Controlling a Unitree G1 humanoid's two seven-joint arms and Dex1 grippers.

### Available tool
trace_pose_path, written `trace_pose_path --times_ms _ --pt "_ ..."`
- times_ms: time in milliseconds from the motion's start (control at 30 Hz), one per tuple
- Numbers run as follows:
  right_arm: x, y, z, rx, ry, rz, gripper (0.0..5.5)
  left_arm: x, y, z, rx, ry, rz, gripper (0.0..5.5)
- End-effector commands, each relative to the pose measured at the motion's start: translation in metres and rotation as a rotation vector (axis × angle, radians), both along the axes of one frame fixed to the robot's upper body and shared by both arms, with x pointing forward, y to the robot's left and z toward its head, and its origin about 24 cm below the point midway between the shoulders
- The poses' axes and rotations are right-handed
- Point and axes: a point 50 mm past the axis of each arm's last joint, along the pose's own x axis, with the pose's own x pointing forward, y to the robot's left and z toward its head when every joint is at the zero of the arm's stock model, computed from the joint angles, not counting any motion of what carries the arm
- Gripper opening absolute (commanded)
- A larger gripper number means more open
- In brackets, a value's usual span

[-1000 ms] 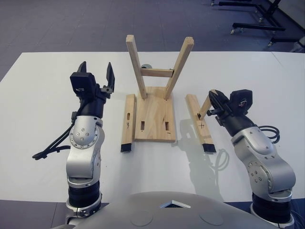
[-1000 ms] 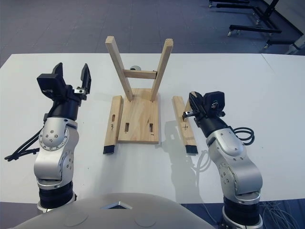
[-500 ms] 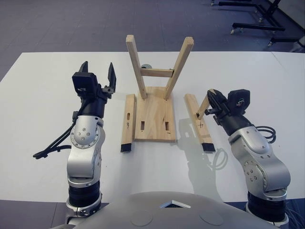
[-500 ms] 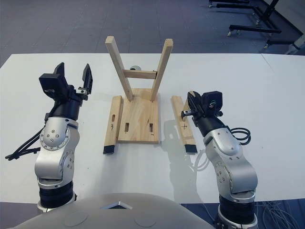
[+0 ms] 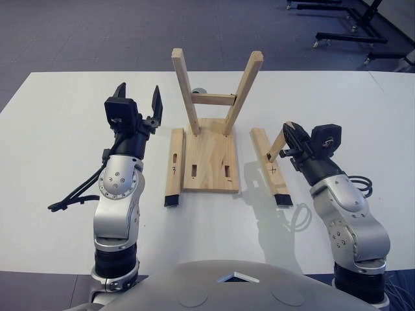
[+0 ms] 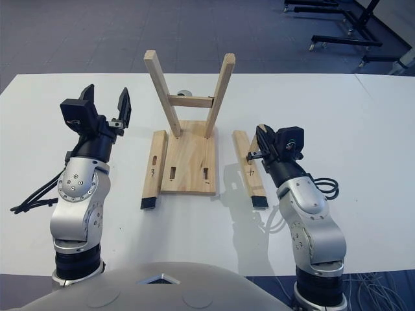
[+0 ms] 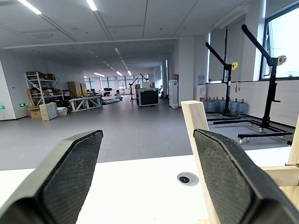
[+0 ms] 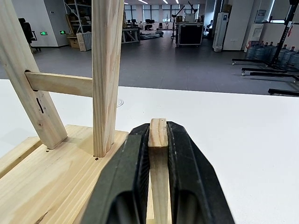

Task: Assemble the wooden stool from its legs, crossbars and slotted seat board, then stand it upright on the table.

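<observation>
White tabletop (image 5: pixel 58 129) is spread across the head view, with grey floor beyond it. At the centre the seat board (image 5: pixel 211 162) is laid flat, its long axis running from bottom to top of the frame. Two upright legs (image 5: pixel 184 91) are set in its upper slots, splayed outward and joined by a fitted crossbar (image 5: pixel 213 99). A left loose leg (image 5: pixel 174 165) and a right loose leg (image 5: pixel 270 165) are laid just beside the board, parallel to it, dark-capped feet toward the bottom of the frame. The left gripper (image 5: pixel 139 92) is held raised at centre left, spread wide, with nothing held. At centre right the right gripper (image 5: pixel 292 133) is pinched on a spare crossbar (image 5: pixel 279 144), which slants down and leftward to the right loose leg; contact there cannot be judged. In the left wrist view two dark pads (image 7: pixel 70 177) are seen well apart at the lower corners, with one upright leg and a round cable port (image 7: pixel 188 178) between them. In the right wrist view the pads are pressed against both faces of the spare crossbar at bottom centre, its long axis pointing away up the frame. The parts are judged light, stiff and sturdy, bare wood being gripped well. A loose leg is best taken at mid-length, clear of its slots, and the crossbar ends are best left free.
</observation>
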Motion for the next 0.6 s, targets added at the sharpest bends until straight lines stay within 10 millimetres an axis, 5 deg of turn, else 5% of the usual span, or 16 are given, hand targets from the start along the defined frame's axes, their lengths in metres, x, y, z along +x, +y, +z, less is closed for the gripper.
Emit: trace_pose_path --times_ms 33,600 --pt "0.000 0.000 -0.013 0.004 0.071 -0.010 0.37 0.003 -0.002 0.001 0.011 -0.009 -0.016 3.56" --pt "-0.004 0.001 -0.023 -0.008 0.123 0.011 0.37 0.004 -0.003 0.002 0.021 -0.014 -0.028 3.56"
